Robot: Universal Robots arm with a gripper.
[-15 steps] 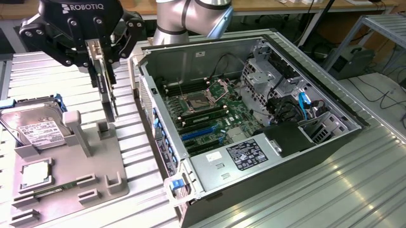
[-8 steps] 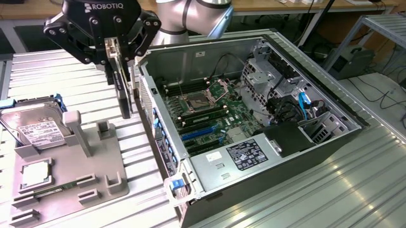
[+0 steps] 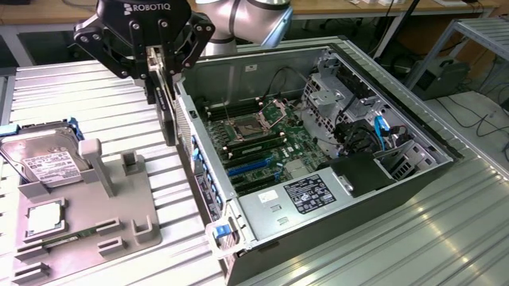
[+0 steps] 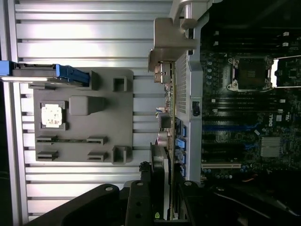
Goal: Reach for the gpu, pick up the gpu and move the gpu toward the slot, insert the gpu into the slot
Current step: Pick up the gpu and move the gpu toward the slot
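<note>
Hanging at the upper left of the exterior view, the gripper [image 3: 164,74] points straight down, clenched on the gpu [image 3: 168,122], held upright just outside the computer case [image 3: 238,74].

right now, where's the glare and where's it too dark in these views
Exterior view: bright glare on the ribbed table, and the gpu reads as a dark slab. Wrist view: the table slats wash out white, and the computer case interior sits in shadow.

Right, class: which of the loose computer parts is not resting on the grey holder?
The gpu: it hangs edge-down in the end effector beside the case wall, while the hard drive, processor chip and memory stick sit in the holder.
</note>
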